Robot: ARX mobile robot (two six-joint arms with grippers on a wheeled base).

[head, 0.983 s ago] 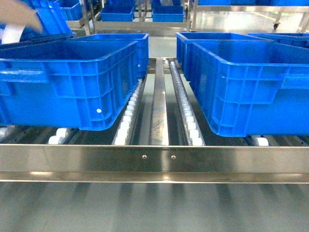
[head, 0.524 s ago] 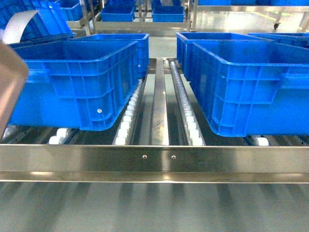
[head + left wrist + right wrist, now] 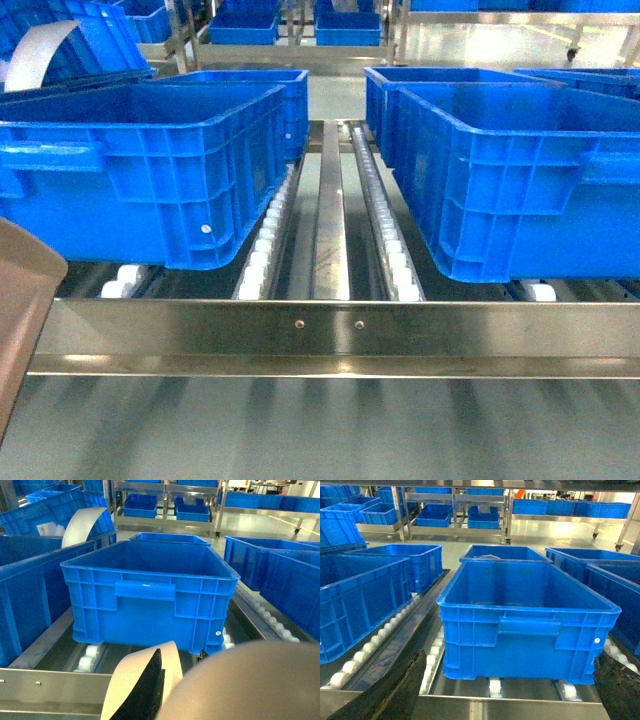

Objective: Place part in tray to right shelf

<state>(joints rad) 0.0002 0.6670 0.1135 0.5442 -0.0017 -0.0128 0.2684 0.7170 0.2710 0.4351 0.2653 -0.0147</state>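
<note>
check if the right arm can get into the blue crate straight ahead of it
Probably yes: the right pincer is open and empty, the blue crate faces it with its top open, and nothing stands between them.

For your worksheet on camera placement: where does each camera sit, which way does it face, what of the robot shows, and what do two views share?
Head: on the robot, slanting down over the front rail at two crates; beige tray edge at left.
Left wrist: faces the left crate; tray and a dark finger show.
Right wrist: faces the right crate; dark fingers at both corners.
Shared: head and left wrist see the left crate.

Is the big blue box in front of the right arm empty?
Empty as far as visible: the box shows bare blue walls inside, but its near wall hides the floor.
</note>
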